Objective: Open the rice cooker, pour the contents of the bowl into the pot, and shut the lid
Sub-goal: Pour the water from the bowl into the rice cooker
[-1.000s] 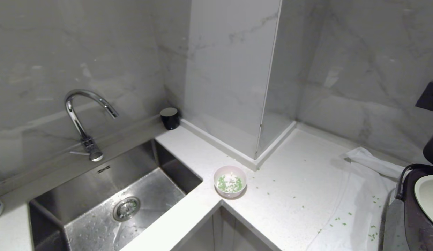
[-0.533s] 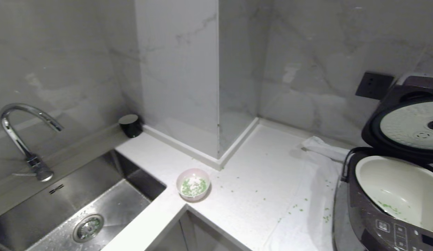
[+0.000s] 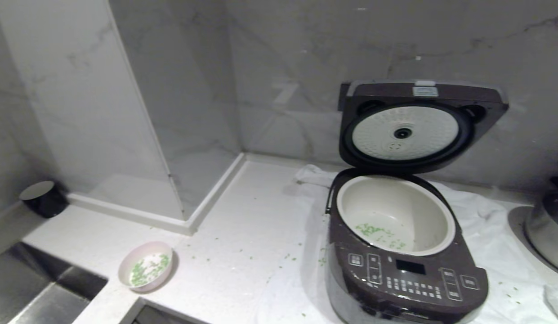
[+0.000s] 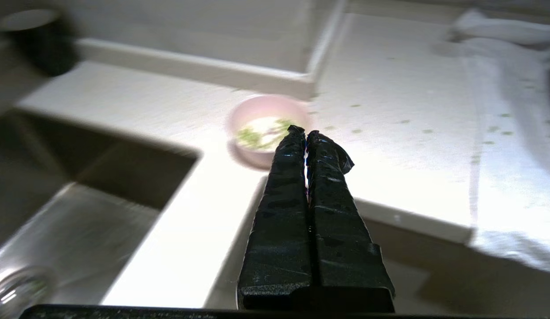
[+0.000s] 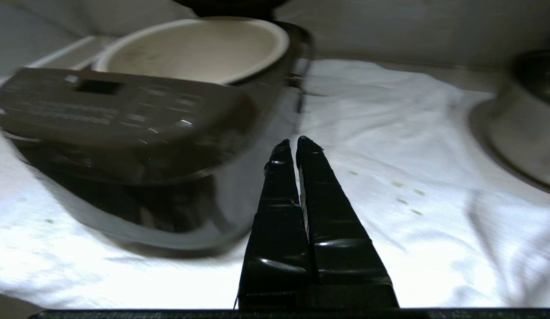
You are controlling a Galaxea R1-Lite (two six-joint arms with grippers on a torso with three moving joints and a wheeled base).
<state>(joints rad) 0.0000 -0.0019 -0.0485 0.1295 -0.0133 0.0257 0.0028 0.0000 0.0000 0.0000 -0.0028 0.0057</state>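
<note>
- The cooker (image 3: 407, 252) sits on a white cloth (image 3: 287, 292) at the right of the counter (image 3: 243, 216), lid (image 3: 418, 126) already up and leaning back toward the wall, so the opening step looks done.
- The pot (image 3: 395, 216) is wide open, with a few green bits already on its floor.
- The bowl (image 3: 146, 270) stands well apart to the left, near the sink (image 3: 36, 292) corner, only a thin scatter of green bits left inside.
- Judgement: the pouring looks done and closing the lid comes next, though stray bits dot the counter.
- Left gripper (image 4: 306, 133) hangs short of the bowl, jaws pressed together, empty, touching nothing.
- Right gripper (image 5: 294, 141) is held well above the counter beside the cooker's front, jaws together, empty.
</note>
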